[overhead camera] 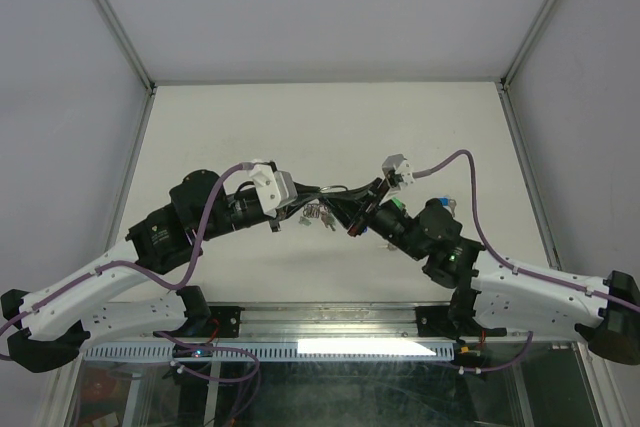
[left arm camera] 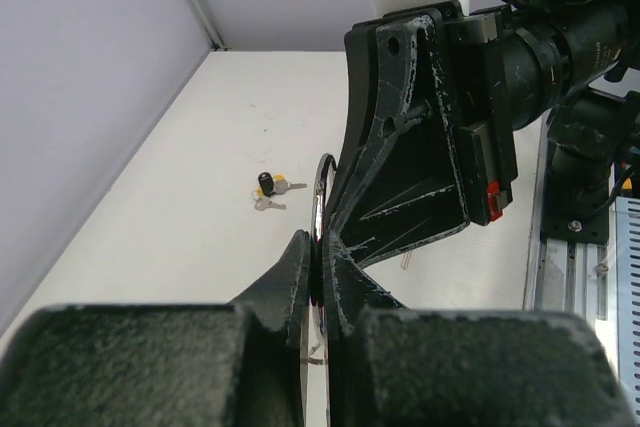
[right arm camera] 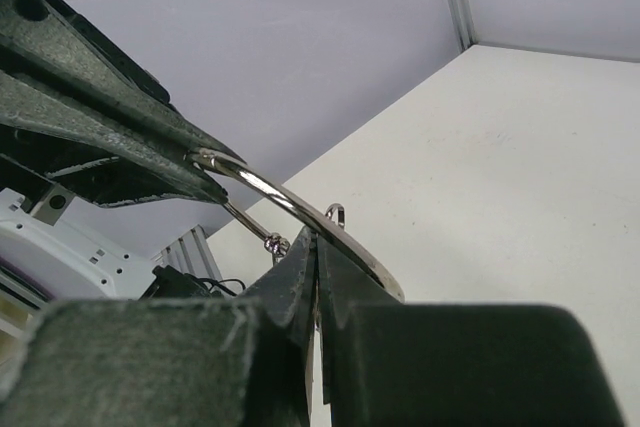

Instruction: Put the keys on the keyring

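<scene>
Above the middle of the table (overhead camera: 330, 127), a little toward its near edge, the two arms meet tip to tip with the keyring (right arm camera: 268, 190) between them. The left gripper (left arm camera: 316, 247) has its fingers pressed together on the thin silver wire, the ring passing edge-on through the narrow slit between them. The right gripper (right arm camera: 316, 249) reaches in from the right and is shut with the ring outside its fingers. In its own wrist view the wire arcs from beside its closed tips up and left to the tip of the other gripper. The ring is clear of the table, gripped at one spot on its rim. From above, a small cluster of keys (overhead camera: 322, 215) hangs at the ring between the two tips; their cap colours are too small to tell. A separate black-and-yellow key bunch (left arm camera: 268, 185) lies flat on the table, well apart from the ring and untouched by either arm.
</scene>
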`<state>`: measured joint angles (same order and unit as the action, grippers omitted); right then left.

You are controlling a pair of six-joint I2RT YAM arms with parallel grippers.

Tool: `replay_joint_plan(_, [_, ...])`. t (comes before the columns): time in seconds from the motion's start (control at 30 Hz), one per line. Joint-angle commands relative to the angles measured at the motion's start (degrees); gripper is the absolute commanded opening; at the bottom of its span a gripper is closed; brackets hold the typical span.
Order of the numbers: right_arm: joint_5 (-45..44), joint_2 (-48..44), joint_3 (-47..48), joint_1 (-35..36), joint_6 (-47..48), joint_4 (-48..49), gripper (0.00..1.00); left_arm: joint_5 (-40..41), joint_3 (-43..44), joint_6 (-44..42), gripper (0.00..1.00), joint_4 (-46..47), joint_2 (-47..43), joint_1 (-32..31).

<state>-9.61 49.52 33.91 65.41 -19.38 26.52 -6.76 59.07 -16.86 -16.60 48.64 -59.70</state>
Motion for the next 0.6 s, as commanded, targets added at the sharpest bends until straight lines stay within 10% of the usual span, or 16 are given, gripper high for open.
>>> replay_joint_plan(0.0, [1.09,-2.41,1.01,0.24,0.55,1.48,0.00,-0.66,-0.42,1.36,0.00,4.73,-1.06,-0.59])
replay_joint_plan(0.27, [5.13,-12.70,-5.64,0.22,2.85,-1.36,0.16,2.32,-2.73,3.37,0.00,8.22,-2.54,-0.59])
replay_joint_plan(0.57, [12.33,-14.09,-6.63,0.25,5.30,-5.38,0.05,3.43,-5.40,5.18,0.00,13.96,-4.21,-0.63])
